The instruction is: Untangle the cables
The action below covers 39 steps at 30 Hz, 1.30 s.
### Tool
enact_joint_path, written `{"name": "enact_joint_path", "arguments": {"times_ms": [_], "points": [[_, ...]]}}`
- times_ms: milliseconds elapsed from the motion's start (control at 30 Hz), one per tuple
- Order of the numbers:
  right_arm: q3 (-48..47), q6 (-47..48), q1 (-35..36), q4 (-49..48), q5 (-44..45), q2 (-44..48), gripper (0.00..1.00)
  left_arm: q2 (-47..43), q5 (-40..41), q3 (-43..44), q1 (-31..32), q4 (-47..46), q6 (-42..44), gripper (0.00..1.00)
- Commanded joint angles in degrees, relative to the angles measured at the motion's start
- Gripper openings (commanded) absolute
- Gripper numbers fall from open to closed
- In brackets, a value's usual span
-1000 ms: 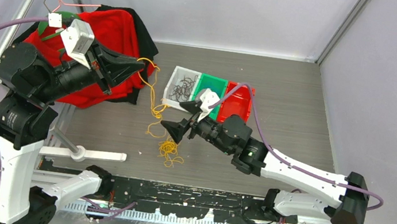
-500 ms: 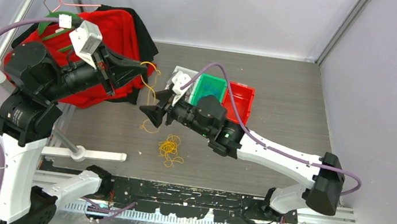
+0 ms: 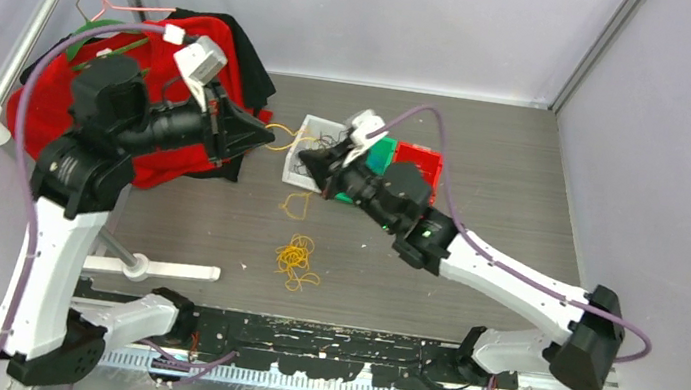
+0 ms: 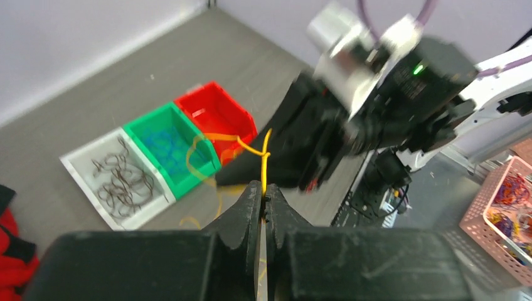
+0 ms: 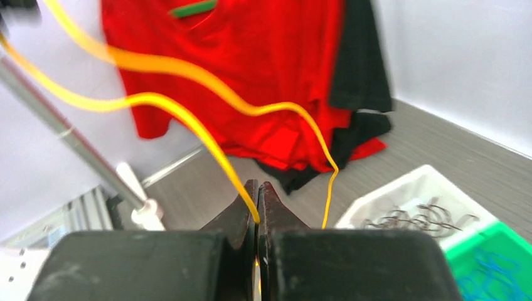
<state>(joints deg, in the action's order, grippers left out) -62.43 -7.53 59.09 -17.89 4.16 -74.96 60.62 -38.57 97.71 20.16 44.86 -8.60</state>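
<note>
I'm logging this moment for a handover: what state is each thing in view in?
left gripper: shut on yellow cable.
right gripper: shut on the same cable.
yellow cable: in the air, pinched by both.
yellow pile: loose on the table.
white bin: holds dark cords.
green bin: holds blue cords.
red bin: contents unclear.
red shirt: hanging.

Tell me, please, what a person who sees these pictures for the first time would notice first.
A yellow cord runs through the air between the shut jaws of the left arm and the right arm, over the middle of the table. Behind the left arm, at the back left, hangs a bright red garment.
</note>
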Motion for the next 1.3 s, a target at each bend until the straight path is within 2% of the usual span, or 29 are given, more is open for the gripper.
{"name": "enact_joint_path", "arguments": {"times_ms": [0,100,133,200,233,300,500,633,1000,1267], "points": [[1.8,-4.7,-5.7,-1.5,3.7,7.9,0.01,4.5,0.6,2.1,0.0,7.6,1.0,0.05],[1.5,-5.1,-10.2,2.6,4.5,10.9,0.01,6.4,1.8,3.0,0.4,11.4,3.7,0.13],[1.0,-5.4,-11.6,4.4,4.8,11.5,0.01,6.7,2.3,3.1,0.6,12.6,4.8,0.22],[-0.3,-5.2,-14.5,7.9,5.0,12.3,0.01,7.3,2.3,3.1,1.0,15.2,8.1,0.50],[-0.9,-4.8,-15.6,9.7,5.3,12.6,0.01,7.5,2.1,3.1,1.3,16.8,10.1,0.61],[-1.6,-3.3,-17.4,12.4,6.6,12.5,0.01,7.8,2.2,2.2,1.5,19.7,14.1,0.72],[-0.4,0.5,-21.6,14.1,10.2,11.3,0.01,7.7,3.8,-1.2,1.6,25.9,21.8,0.80],[0.6,2.2,-23.2,14.1,12.2,9.4,0.01,7.5,4.0,-2.7,1.6,27.9,24.6,0.81],[3.9,4.1,-26.7,11.8,13.4,3.9,0.01,5.6,3.3,-5.9,1.6,29.9,26.9,0.82],[4.8,7.0,-27.9,10.8,19.3,-0.4,0.01,5.3,3.8,-5.4,1.6,30.5,27.6,0.81]]}}
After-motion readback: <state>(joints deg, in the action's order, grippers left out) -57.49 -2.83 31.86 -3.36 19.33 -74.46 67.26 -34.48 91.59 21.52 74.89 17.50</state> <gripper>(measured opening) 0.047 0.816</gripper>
